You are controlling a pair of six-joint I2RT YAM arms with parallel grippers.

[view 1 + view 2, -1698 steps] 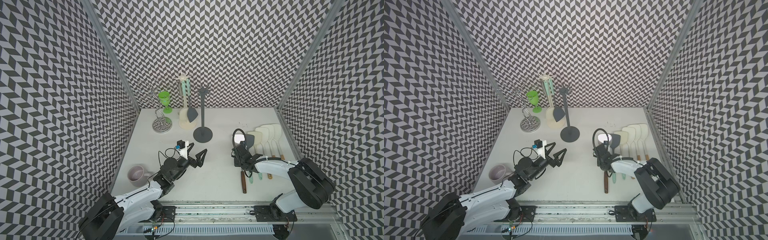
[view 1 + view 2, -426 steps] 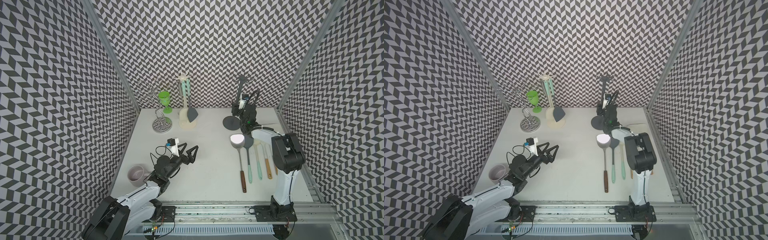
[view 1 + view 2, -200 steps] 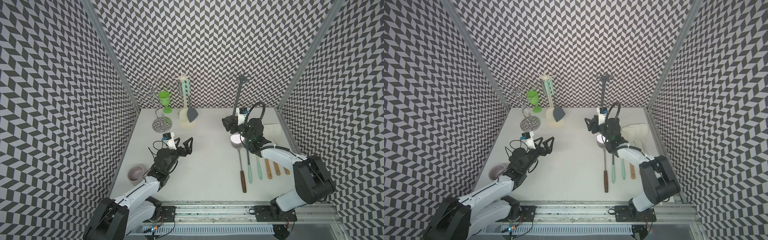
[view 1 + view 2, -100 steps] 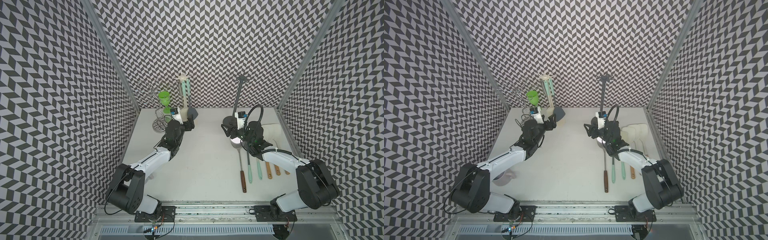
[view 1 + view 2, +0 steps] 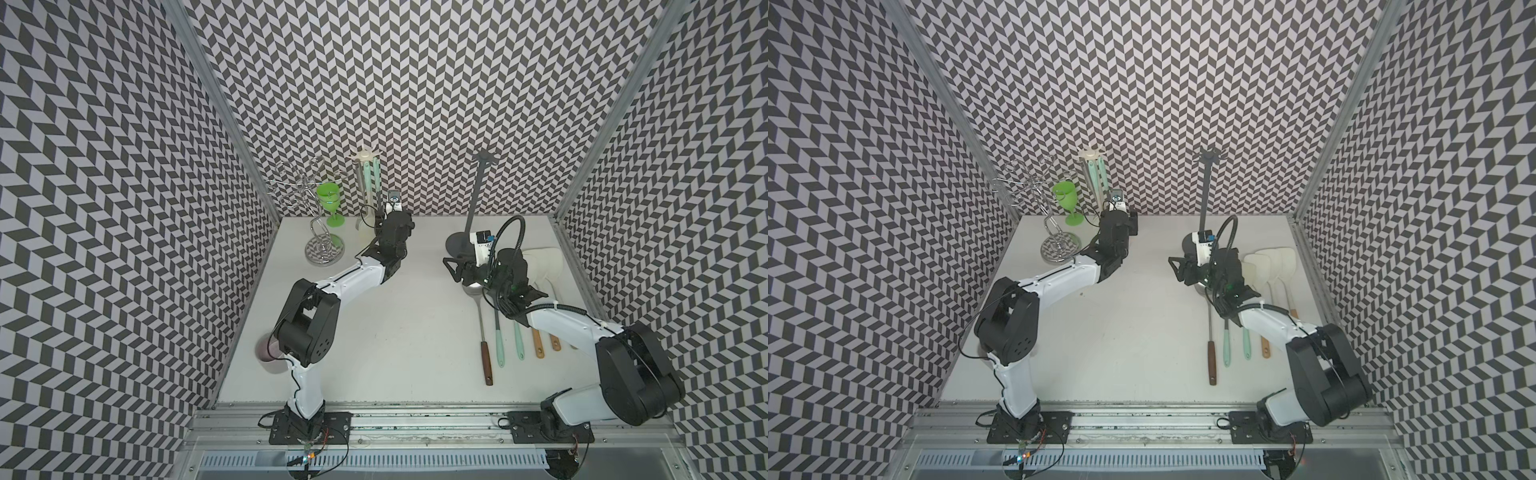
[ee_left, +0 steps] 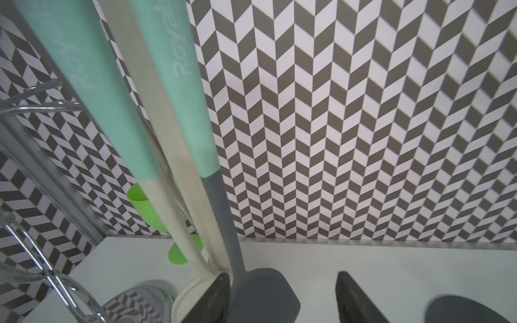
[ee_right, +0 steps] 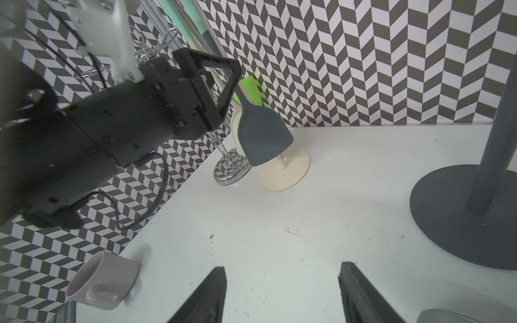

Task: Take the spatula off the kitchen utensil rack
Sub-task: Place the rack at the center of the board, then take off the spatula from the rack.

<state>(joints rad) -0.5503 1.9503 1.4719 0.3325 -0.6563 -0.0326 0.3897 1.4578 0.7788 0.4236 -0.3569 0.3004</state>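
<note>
Chevron walls [image 5: 415, 83] in black and white close the white table [image 5: 395, 332] on three sides. At the back we see the left gripper [image 6: 279, 281] at the cream kitchen utensil rack [image 7: 291, 170], with its jaws standing apart around the grey blade of the spatula [image 6: 216, 201]. Of its two fingers [image 6: 216, 296], one touches the edge of the blade and the other is apart from it, so nothing is clamped. The spatula hangs on the rack by its mint handle, with the blade low, near the round base. We count three utensils on this rack: the spatula, one mint-handled utensil [image 6: 92, 92] with a cream neck, just beside it, and one with a thin neck behind them. Near the rack stand one green goblet [image 5: 328, 197] and one chrome wire stand [image 5: 322, 251]. We count three stands in all. The third, a dark grey stand [image 5: 478, 187], is well apart on the right side. Near its base the right gripper [image 7: 282, 268] hovers over the bare table, its two fingers spread and nothing between them. Beside this arm lies one row of utensils [image 5: 500, 353]. In both top views we count one brown handle [image 5: 487, 365], two mint ones and two wooden ones. The arm covers part of the row, so more we cannot tell. In a top view three cream blades [image 5: 1273, 259] show. One pale mug [image 7: 103, 279] stands upright near the left wall.
</note>
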